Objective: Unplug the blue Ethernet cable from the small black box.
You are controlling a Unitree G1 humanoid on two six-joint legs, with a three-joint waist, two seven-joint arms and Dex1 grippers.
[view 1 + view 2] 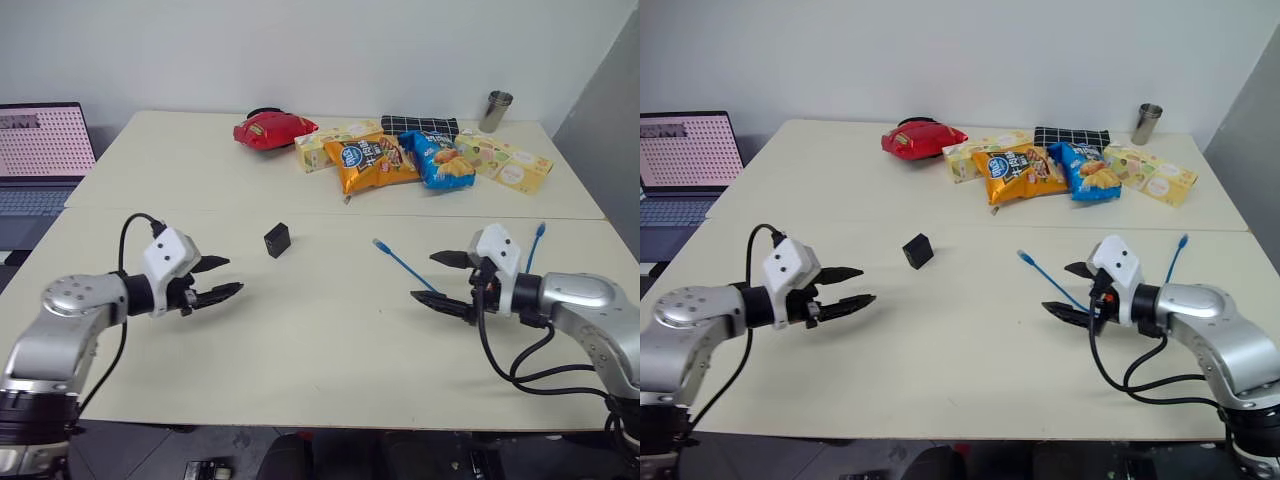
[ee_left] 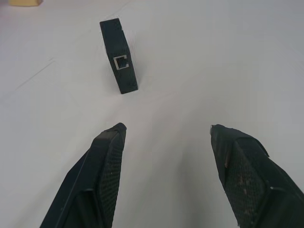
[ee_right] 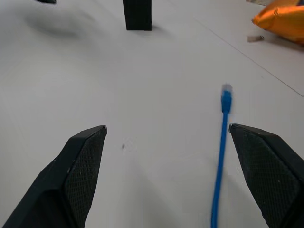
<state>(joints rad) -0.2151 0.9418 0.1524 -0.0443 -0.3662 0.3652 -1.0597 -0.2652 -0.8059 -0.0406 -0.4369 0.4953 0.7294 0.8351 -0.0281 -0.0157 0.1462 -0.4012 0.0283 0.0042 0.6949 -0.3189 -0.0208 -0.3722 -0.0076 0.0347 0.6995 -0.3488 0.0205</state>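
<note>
The small black box (image 1: pixel 277 240) stands on edge near the table's middle, and its port (image 2: pixel 122 61) is empty in the left wrist view. The blue Ethernet cable (image 1: pixel 405 267) lies loose on the table to the box's right, its near plug (image 3: pixel 226 90) free. Its other end (image 1: pixel 540 231) rises behind my right wrist. My left gripper (image 1: pixel 232 276) hovers open and empty to the left of the box, pointing toward it. My right gripper (image 1: pixel 424 276) is open over the cable, which runs on the table between its fingers (image 3: pixel 266 161), ungripped.
At the table's far side lie a red bag (image 1: pixel 272 128), an orange bag (image 1: pixel 370 160), a blue bag (image 1: pixel 437 158), yellow boxes (image 1: pixel 505 160), a checkered pouch (image 1: pixel 420 125) and a metal cup (image 1: pixel 497 110). An open laptop (image 1: pixel 40 150) sits at the left.
</note>
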